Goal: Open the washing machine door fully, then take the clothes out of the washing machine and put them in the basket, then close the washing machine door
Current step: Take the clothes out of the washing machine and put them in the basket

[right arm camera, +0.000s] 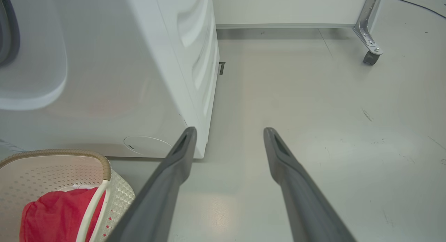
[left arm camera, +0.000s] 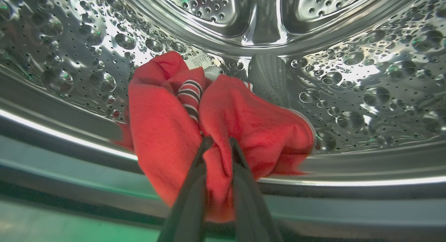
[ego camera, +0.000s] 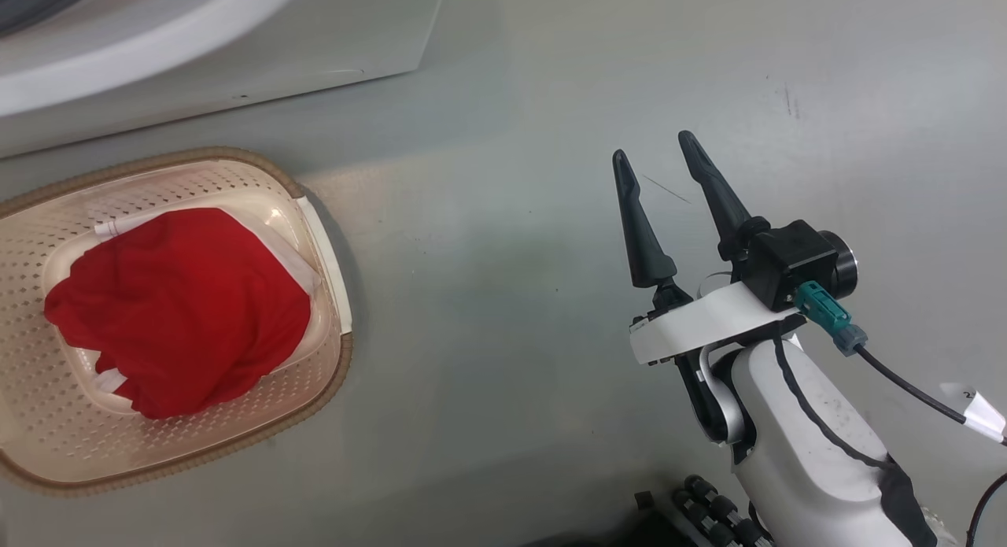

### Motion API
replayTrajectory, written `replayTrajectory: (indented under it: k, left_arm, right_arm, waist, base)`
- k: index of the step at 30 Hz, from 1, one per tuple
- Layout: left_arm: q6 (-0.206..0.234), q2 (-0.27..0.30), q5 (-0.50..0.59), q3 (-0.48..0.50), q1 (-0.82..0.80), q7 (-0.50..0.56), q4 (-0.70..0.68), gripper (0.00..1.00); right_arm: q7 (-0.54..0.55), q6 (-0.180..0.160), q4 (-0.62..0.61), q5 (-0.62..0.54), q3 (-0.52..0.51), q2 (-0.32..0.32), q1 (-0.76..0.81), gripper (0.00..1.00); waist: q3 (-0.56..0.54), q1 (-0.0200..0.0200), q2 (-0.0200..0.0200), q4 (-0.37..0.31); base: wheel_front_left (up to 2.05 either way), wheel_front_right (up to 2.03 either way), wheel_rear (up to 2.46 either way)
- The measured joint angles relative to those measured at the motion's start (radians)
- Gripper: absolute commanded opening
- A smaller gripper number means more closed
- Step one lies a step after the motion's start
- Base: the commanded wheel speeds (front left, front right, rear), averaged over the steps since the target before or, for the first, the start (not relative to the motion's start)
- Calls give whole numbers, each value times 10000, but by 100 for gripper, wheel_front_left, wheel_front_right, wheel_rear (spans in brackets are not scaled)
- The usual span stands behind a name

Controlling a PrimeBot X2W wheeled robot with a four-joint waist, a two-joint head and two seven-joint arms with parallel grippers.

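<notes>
One red garment (ego camera: 177,311) already lies in the basket (ego camera: 63,421) on the floor (ego camera: 503,295). The left claw (left arm camera: 219,140) pinches a second garment (left arm camera: 251,123) at the front lip of the drum (left arm camera: 366,78). The right claw (ego camera: 653,145) hangs open. Unloading and closing the door remain.

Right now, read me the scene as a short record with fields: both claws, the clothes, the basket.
left claw: inside drum, shut on drum garment
right claw: open, empty, over floor
drum garment: red with striped trim, at the drum's front lip
basket garment: red, lying in basket
basket: on floor, beside washer
</notes>
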Motion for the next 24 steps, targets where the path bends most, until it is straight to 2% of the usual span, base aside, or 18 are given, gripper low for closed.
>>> replayTrajectory:
  k: [9, 19, 24]
  left_arm:
    - [-263, -351, -104, -40, 430, -938, 460, 0]
    - [-1183, -1248, -619, -121, 1160, -2226, 813, 0]
    - [-1402, -1695, -763, -151, 1869, -2972, 955, 0]
  right_arm:
    - [0, 0, 366, -73, -19, -4, -34, 100]
    - [0, 0, 627, -215, -460, -6, -5, 100]
    - [0, 0, 884, -372, -677, -13, 165, 100]
  waist:
    - [-720, 0, 0, 233]
    - [-1536, 0, 0, 537]
    - [-2011, 0, 0, 767]
  base:
    - [0, 0, 0]
    - [0, 0, 0]
    - [0, 0, 0]
